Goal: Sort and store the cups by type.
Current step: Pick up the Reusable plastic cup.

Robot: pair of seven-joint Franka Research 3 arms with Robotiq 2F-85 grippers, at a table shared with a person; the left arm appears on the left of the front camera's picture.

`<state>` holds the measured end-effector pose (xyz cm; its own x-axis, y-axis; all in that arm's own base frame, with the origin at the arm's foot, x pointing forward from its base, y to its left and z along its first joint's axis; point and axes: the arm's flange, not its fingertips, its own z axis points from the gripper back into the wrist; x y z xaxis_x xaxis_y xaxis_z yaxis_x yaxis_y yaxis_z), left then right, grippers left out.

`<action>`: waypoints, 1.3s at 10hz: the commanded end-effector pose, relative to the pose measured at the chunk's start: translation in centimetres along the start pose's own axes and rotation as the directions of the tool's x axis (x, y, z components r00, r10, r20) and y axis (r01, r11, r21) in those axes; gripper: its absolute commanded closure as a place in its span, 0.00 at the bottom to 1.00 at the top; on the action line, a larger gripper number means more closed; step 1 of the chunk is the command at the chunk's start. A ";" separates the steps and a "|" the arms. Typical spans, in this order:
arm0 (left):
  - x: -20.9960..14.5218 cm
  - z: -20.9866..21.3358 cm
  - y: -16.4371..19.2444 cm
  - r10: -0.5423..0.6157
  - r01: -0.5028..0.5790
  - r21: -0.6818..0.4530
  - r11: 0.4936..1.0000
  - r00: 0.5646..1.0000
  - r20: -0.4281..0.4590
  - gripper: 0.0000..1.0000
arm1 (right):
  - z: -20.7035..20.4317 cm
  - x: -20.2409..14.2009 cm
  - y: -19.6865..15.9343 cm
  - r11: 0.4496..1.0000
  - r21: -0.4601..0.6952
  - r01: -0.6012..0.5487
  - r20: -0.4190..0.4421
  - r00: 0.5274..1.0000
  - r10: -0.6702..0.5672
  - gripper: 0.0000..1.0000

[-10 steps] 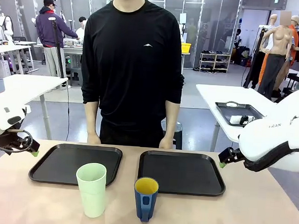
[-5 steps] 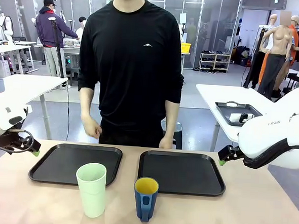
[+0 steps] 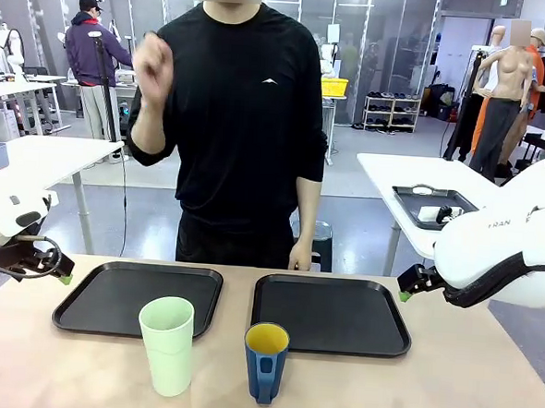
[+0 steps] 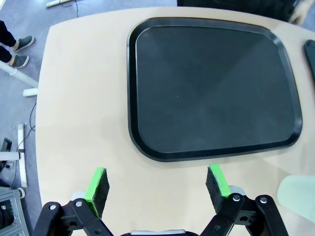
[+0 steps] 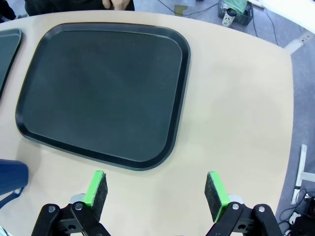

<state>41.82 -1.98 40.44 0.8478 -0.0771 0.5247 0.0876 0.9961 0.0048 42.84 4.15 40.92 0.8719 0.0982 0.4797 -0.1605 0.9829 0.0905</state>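
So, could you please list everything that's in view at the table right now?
table: one, beige
trays: two, black, side by side, left tray, right tray
tumbler: one, pale mint green, near table edge, before the left tray
mug: one, dark blue, yellow inside, right of the tumbler
person: one, black top, far side, one hand raised
left gripper: black, green pads, open, over table by left tray
right gripper: same, open, by right tray

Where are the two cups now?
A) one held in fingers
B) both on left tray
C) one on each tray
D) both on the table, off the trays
D: the mint tumbler and blue mug stand on the tabletop, nearer the robot than the left tray and right tray.
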 end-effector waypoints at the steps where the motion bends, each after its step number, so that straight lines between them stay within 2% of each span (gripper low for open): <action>1: 0.0 0.0 0.2 0.007 -0.007 -0.002 1.000 1.000 -0.001 0.00 | -0.1 -0.2 -0.1 1.000 0.004 0.003 -0.002 1.000 -0.003 0.00; 13: 0.0 0.0 0.2 0.007 -0.007 -0.002 1.000 1.000 -0.001 0.00 | -0.1 -0.2 -0.1 1.000 0.004 0.003 -0.002 1.000 -0.003 0.00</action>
<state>41.82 -1.98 40.44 0.8478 -0.0771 0.5247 0.0876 0.9961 0.0048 42.84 4.14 40.92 0.8719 0.0981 0.4798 -0.1603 0.9829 0.0902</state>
